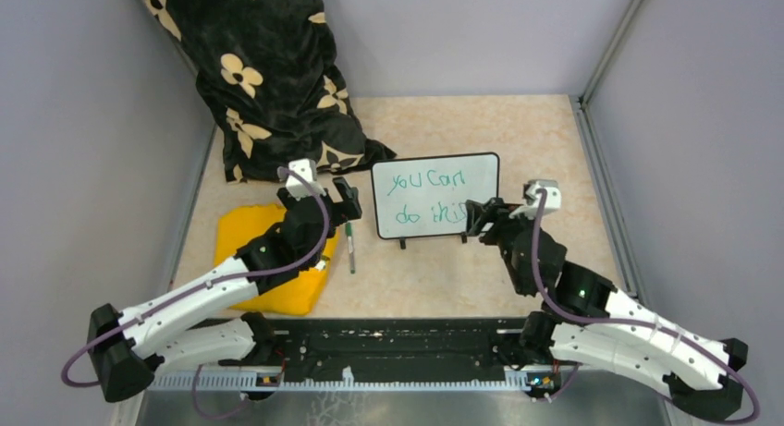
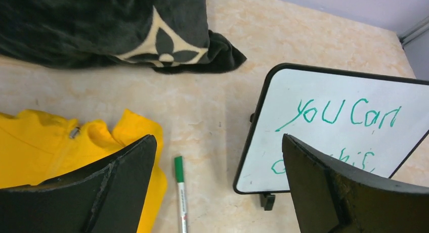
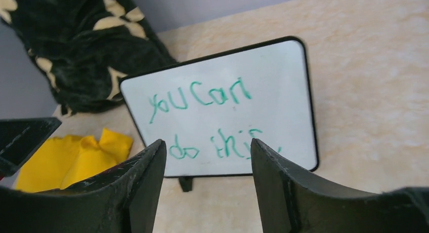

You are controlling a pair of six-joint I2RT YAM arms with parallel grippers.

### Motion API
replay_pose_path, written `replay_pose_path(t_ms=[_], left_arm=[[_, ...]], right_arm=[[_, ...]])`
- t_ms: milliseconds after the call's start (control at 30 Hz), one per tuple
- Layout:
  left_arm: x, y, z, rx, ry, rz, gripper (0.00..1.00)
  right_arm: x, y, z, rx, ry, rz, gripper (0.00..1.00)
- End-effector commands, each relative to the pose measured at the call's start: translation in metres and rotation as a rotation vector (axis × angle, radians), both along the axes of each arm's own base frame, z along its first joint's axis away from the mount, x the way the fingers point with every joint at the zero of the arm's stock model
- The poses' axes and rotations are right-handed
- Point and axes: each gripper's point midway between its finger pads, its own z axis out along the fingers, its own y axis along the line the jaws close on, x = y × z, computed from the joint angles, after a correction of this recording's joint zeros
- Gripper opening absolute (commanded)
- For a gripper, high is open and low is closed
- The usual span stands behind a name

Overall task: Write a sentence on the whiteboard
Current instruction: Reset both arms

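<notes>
Cloth (image 1: 245, 237), yellow, lies at left under my left arm, whose fingers (image 2: 101, 192) hang wide apart and empty; the pen (image 1: 351, 250) rests on the bench (image 1: 555, 149) just beside it. The whiteboard (image 1: 483, 172) stands mid-bench, its sentence (image 1: 430, 197) looking complete, so I judge withdrawal is the step. My right fingers (image 3: 136, 192), parted and holding nothing, hover near its lower right corner: I'd lift them clear before swinging, lest the board tip.
</notes>
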Motion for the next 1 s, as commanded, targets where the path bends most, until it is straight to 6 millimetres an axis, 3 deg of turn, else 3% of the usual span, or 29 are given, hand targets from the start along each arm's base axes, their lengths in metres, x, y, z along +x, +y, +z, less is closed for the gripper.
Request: replay_pose_path(t_ms=[0,100,267,333,467,600,767,833,967], left_arm=[[-0.005,-0.017,-0.018,-0.119,0.204,0.046,0.98],[-0.005,-0.031,-0.015,-0.097,0.263,0.018,0.98],[0.007,-0.031,0.012,-0.039,0.236,0.049,0.98],[0.012,-0.034,0.022,0.045,0.228,0.027,0.98],[0.016,-0.060,0.034,0.177,0.195,-0.140,0.98],[0.023,-0.066,0.052,0.202,0.089,-0.191,0.98],[0.023,-0.047,0.092,0.254,-0.089,-0.184,0.98],[0.021,-0.033,0.096,0.277,-0.139,-0.149,0.98],[0.017,-0.013,0.080,0.307,-0.185,-0.101,0.98]], right_arm=[[0.005,-0.058,0.015,0.109,-0.082,-0.290,0.71],[0.004,-0.075,0.023,0.141,-0.119,-0.362,0.98],[0.009,-0.065,0.039,0.069,-0.128,-0.334,0.99],[0.012,-0.060,0.054,0.042,-0.138,-0.329,0.99],[0.026,-0.046,0.078,-0.034,-0.161,-0.312,0.99],[0.047,-0.039,0.093,-0.047,-0.132,-0.307,0.99],[0.048,-0.058,0.117,-0.085,-0.204,-0.356,0.98],[0.042,-0.068,0.124,-0.140,-0.257,-0.351,0.98],[0.026,-0.082,0.125,-0.176,-0.354,-0.312,0.98]])
